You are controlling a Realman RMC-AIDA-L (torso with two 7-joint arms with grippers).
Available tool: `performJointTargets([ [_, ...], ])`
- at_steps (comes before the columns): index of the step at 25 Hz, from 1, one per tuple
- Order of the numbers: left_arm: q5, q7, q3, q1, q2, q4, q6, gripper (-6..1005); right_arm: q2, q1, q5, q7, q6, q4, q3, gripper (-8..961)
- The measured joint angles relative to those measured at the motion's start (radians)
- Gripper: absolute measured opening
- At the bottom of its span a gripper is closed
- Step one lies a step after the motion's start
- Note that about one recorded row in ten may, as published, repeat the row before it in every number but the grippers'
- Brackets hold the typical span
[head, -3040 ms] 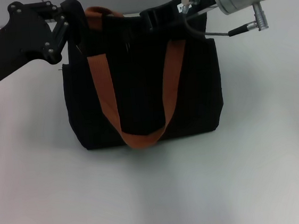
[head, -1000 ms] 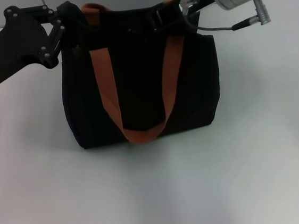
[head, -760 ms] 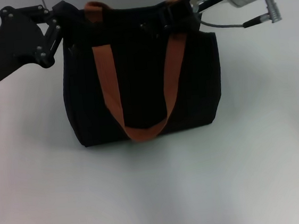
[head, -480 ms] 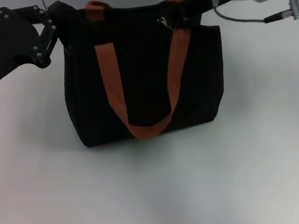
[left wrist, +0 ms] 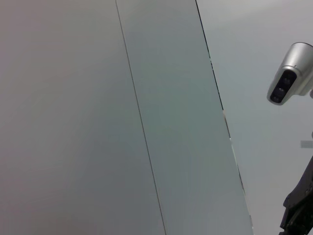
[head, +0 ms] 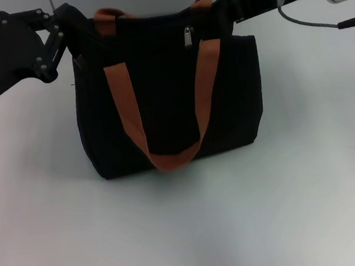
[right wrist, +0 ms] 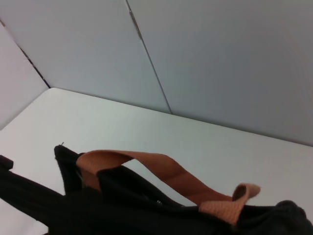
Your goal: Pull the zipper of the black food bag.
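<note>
The black food bag [head: 168, 102] stands upright in the middle of the white table, with its rust-orange strap [head: 124, 107] hanging down the front. The silver zipper pull [head: 189, 35] hangs loose at the top edge, right of centre. My left gripper [head: 69, 20] is shut on the bag's raised top left corner. My right gripper [head: 235, 6] is at the top right corner, well right of the pull and apart from it. The right wrist view looks along the bag's top [right wrist: 122, 210] and its straps [right wrist: 161, 169].
White table [head: 188, 233] spreads in front of and on both sides of the bag. Grey wall panels [left wrist: 122, 117] stand behind. The left wrist view shows only the wall and a mounted camera [left wrist: 288, 78].
My right gripper has slid right along the bag's top, off the zipper pull, which now hangs free. The left gripper has kept its hold on the left corner.
</note>
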Motion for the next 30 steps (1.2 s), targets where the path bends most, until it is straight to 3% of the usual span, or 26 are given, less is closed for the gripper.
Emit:
performJointTargets([
  [7, 0.000, 0.000, 0.000, 0.006, -0.002, -0.001, -0.001, 55, 0.001, -0.054, 0.103, -0.082, 0.010, -0.033, 0.041, 20],
  [12, 0.000, -0.008, 0.000, 0.006, -0.003, -0.001, -0.002, 55, -0.003, -0.152, 0.405, -0.373, 0.038, 0.032, 0.179, 33],
  [17, 0.000, -0.014, 0.003, 0.005, -0.004, -0.001, -0.001, 55, -0.009, -0.191, 0.590, -0.587, 0.020, 0.137, 0.252, 192],
  [19, 0.000, -0.022, 0.005, 0.006, -0.005, -0.001, -0.002, 55, -0.012, -0.203, 0.696, -0.764, -0.052, 0.248, 0.315, 263],
  [21, 0.001, -0.029, 0.007, 0.006, -0.005, -0.002, -0.002, 56, -0.012, -0.204, 0.720, -0.822, -0.086, 0.283, 0.338, 340],
  [24, 0.002, -0.038, 0.009, 0.003, -0.006, -0.015, -0.005, 56, -0.018, -0.199, 0.758, -1.099, -0.256, 0.465, 0.436, 456],
  [30, 0.010, -0.100, 0.019, 0.008, -0.006, -0.027, -0.022, 56, -0.027, -0.201, 0.760, -1.377, -0.398, 0.651, 0.487, 652],
])
